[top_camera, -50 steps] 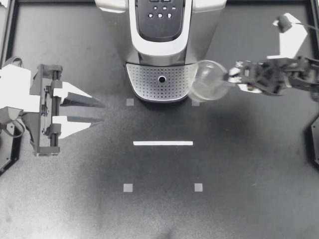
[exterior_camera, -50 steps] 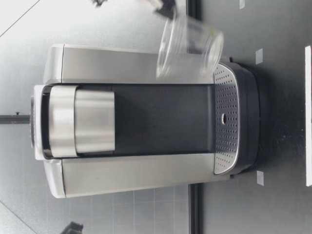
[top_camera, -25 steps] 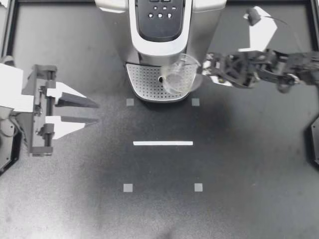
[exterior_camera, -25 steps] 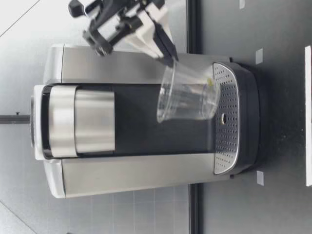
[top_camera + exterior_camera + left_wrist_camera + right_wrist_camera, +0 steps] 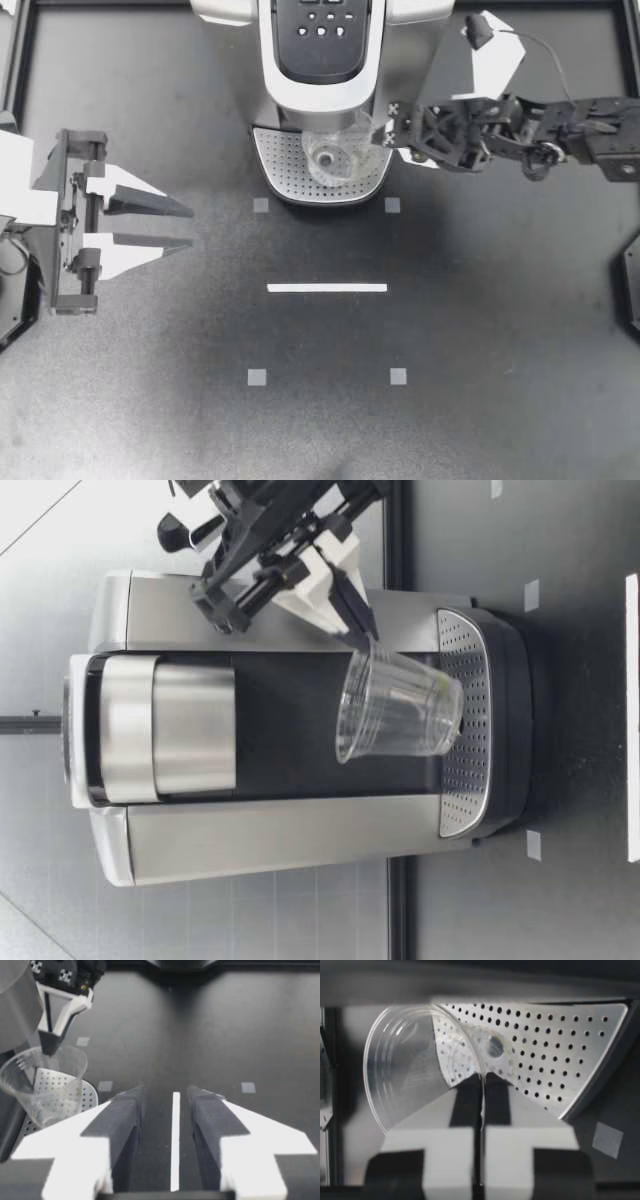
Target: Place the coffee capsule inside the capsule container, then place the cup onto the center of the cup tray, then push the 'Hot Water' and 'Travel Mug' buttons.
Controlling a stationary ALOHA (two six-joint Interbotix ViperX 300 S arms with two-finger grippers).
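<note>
The right gripper comes in from the machine's right side and is clenched on the cup. It pinches the wall at the rim: the right wrist view shows one finger inside the cup and the other outside, pressed together with the clear plastic between them. The cup looks empty. It is under the machine's overhanging head and over the perforated tray at the machine's foot, close to the tray's middle. In the low view the cup is tilted, its rim lower on the gripper's side, and its base is right down at the tray. I cannot tell from here whether the base touches the tray. The buttons are on the machine's top panel, behind the cup. The left gripper is well off to the machine's left and a little forward of it, over the table. Its fingers are spread apart with nothing between them. In the left wrist view the white tape line in front of the machine runs along the table under the gap between those fingers.
</note>
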